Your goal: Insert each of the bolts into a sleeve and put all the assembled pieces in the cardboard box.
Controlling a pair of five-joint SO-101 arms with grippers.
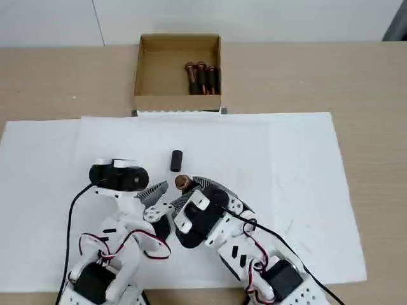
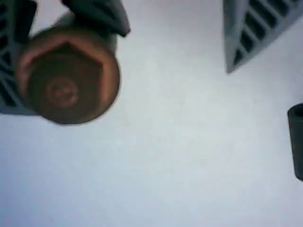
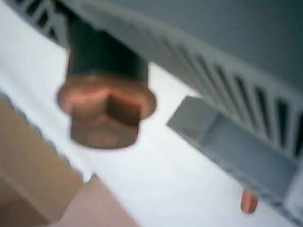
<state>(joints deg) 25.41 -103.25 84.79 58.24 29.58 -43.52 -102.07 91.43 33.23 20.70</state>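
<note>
One loose black sleeve (image 1: pixel 176 160) lies on its side on the white sheet (image 1: pixel 286 165), just beyond the copper bolt (image 1: pixel 183 183) and apart from it. Several assembled pieces (image 1: pixel 202 78) rest in the cardboard box (image 1: pixel 178 101) at the far side of the table (image 1: pixel 369 82). To mate this pair well, you would likely grip the sleeve across its body so the bore stays clear. Bring shank and bore onto one line and push slowly, since a tilted entry could jam or send the sleeve rolling. Your right pincer (image 1: pixel 187 189) is closed on the bolt behind its head and holds it above the sheet. Whether the dark band there is jaw or sleeve cannot be told. Your left pincer (image 1: pixel 166 194) sits beside the bolt, jaws spread wide, holding nothing.
</note>
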